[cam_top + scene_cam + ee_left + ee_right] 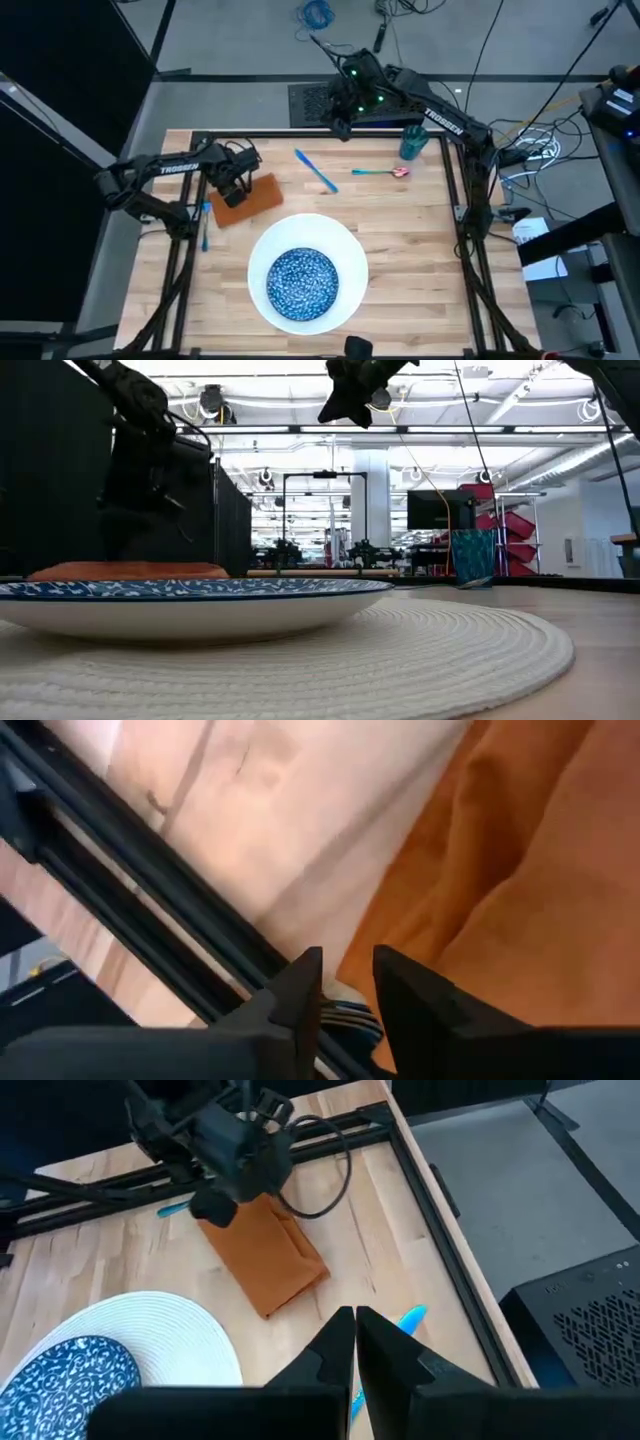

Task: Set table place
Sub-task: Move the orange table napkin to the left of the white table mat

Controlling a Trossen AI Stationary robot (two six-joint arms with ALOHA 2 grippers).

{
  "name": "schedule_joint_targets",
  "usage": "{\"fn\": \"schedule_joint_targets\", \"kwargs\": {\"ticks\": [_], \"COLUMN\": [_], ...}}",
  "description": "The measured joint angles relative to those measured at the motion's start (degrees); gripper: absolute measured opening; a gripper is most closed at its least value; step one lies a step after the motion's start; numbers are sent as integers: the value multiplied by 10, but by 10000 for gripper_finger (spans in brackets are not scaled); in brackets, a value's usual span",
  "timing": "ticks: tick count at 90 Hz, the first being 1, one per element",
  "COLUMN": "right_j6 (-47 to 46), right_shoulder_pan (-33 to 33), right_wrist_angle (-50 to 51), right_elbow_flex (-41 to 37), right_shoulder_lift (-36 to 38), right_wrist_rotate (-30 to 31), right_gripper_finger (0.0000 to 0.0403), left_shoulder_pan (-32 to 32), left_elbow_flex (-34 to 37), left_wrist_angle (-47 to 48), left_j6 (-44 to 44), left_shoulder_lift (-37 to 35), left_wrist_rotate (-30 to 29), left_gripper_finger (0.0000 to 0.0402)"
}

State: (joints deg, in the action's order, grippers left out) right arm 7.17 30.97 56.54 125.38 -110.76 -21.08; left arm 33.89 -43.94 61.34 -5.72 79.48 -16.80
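An orange napkin point(258, 200) lies folded on the table's left side, next to the left rail. My left gripper point(232, 192) stands low over the napkin's left end, its fingers a narrow gap apart point(345, 982) above the napkin's edge point(400, 920). A blue speckled plate point(303, 282) sits on the round white placemat point(345, 245) at the near middle. One light-blue piece of cutlery point(316, 171) lies far of the plate, another point(203, 225) by the left rail. The teal cup point(413, 142) stands at the far right. My right gripper point(340, 127) hangs shut, high over the far edge. My left gripper comes down on the napkin's left edge from above, but I cannot tell whether its fingers touch the cloth.
A spoon point(380, 172) with a coloured bowl lies between the cutlery and the cup. The black rail frame point(450, 190) runs around the tabletop. Bare wood shows right of the plate and at the near left.
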Motion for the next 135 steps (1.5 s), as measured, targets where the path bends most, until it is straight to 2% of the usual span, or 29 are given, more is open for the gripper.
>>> {"fn": "schedule_joint_targets", "kwargs": {"ticks": [24, 35, 55, 63, 80, 88, 94, 100, 108, 112, 121, 135], "right_j6": [8, 9, 13, 18, 23, 23, 23, 23, 20, 16, 7, 4], "right_shoulder_pan": [-11, -11, -11, -11, -11, -11, -11, -11, -11, -11, -13, -24], "right_wrist_angle": [0, 0, 0, 0, 4, 4, 4, 4, 3, 3, 4, 11], "right_elbow_flex": [0, 0, 0, 0, 0, 0, 0, 0, 0, 0, 0, 0], "right_shoulder_lift": [3, 8, 9, 9, 9, 9, 9, 9, 9, 9, 9, 9], "right_wrist_rotate": [0, 0, 0, 0, 0, 0, 0, 0, 0, 0, 0, 2], "right_gripper_finger": [0, 0, 0, 0, 0, 0, 0, 0, 0, 0, 0, 0], "left_shoulder_pan": [-33, -51, -105, -140, -194, -204, -206, -205, -202, -200, -201, -197], "left_elbow_flex": [0, 0, 0, -6, -62, -104, -138, -165, -175, -169, -134, -82], "left_wrist_angle": [-11, -10, -2, -2, 18, 49, 93, 130, 119, 91, 10, -81], "left_j6": [-1, -28, -81, -102, -135, -147, -148, -143, -120, -97, -36, 12], "left_shoulder_lift": [47, 58, 58, 50, 10, -17, -31, -43, -52, -52, -32, 6], "left_wrist_rotate": [102, 145, 239, 255, 256, 239, 196, 130, 72, 83, 152, 156], "left_gripper_finger": [21, 5, 0, 0, 0, 0, 0, 0, 0, 0, 0, 0]}}
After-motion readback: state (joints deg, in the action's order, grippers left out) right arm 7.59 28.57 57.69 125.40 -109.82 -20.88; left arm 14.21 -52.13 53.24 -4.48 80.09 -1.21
